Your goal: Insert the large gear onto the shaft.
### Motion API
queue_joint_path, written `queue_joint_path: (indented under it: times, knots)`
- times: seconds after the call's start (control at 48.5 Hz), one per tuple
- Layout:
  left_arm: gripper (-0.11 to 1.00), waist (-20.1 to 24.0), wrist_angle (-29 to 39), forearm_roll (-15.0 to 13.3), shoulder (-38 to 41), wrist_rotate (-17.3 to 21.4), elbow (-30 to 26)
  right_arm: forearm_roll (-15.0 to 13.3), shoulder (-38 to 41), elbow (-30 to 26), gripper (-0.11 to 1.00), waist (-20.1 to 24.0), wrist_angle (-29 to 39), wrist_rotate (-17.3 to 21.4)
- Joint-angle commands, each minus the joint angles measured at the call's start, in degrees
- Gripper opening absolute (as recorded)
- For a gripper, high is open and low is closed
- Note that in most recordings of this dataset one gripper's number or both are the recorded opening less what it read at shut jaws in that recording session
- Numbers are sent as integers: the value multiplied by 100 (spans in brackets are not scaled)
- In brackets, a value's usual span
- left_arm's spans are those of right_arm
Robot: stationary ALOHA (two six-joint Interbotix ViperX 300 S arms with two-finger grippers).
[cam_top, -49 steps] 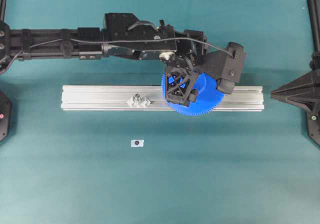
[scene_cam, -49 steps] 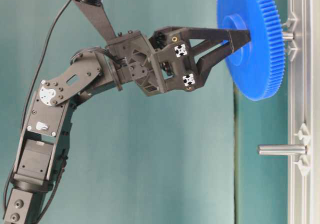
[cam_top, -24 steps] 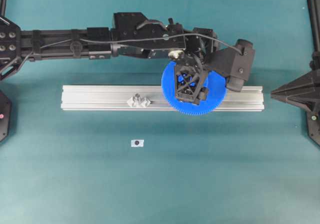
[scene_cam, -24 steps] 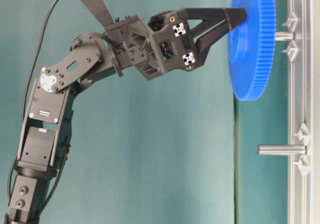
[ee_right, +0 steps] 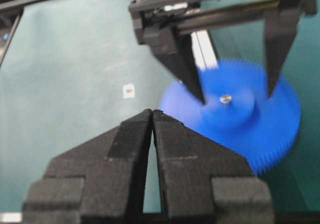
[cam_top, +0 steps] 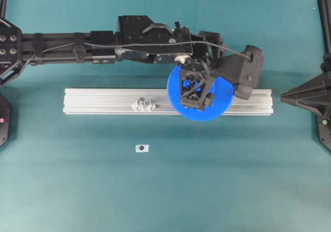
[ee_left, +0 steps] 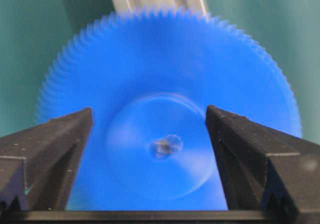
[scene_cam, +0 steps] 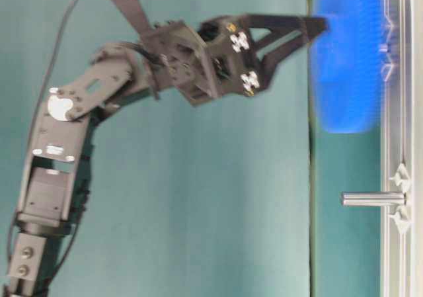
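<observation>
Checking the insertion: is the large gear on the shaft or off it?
On. The shaft tip shows through the centre hole of the large gear, which sits blurred close against the rail.

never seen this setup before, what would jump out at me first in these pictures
The large gear, bright blue against the teal table, sits over the right part of the silver rail, blurred as if moving, with the shaft tip showing in its centre hole. The left gripper stands open, its fingers either side of the raised hub with a gap showing. Further left on the rail a second pin stands bare, and the right gripper waits shut off to the side.
</observation>
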Motion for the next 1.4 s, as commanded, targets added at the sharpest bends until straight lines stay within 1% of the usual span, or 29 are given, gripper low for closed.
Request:
queue_joint_path:
  times: [0.0, 0.165, 0.35, 0.433, 0.536, 0.659, 0.762, 0.845, 0.927, 1.03, 1.071, 1.195, 1.38]
  knots:
    - [90, 0, -79, 0, -378, -18, -211, 9, 26, -70, 14, 0, -53, 62]
    - [90, -18, -79, 0, -439, -53, -193, 9, -9, -70, 14, 9, -53, 62]
    - [90, -35, -272, -9, -703, -264, -158, 9, -62, -79, 14, 9, -26, 62]
    - [90, -44, -483, -9, -923, -343, -35, 9, -97, -79, 14, 9, -18, 62]
    - [90, -44, -773, 0, -1283, -422, 290, 9, -132, -79, 14, 9, -9, 62]
    - [90, -44, -1116, -9, -1828, -615, 1028, 0, -167, -62, 14, 9, 0, 62]
    - [90, -53, -1450, 0, -2312, -967, 1731, 9, -185, -62, 14, 18, 18, 53]
    - [89, -53, -1925, 0, -2795, -1266, 2382, 9, -185, -62, 14, 9, 35, 53]
    - [89, -53, -2496, 0, -3305, -1468, 3059, 9, -185, -70, 14, 9, 53, 62]
    - [89, -53, -3129, 0, -3894, -1547, 3920, 0, -193, -70, 14, 9, 62, 53]
    - [89, -62, -3278, 0, -4078, -1573, 4184, 9, -193, -79, 14, 9, 70, 53]
    - [89, -149, -3533, 0, -4553, -1573, 4781, 0, -220, -97, 14, 9, 132, 53]
    - [89, -272, -3683, 0, -5142, -1591, 5502, 0, -299, -114, 14, 9, 431, 53]
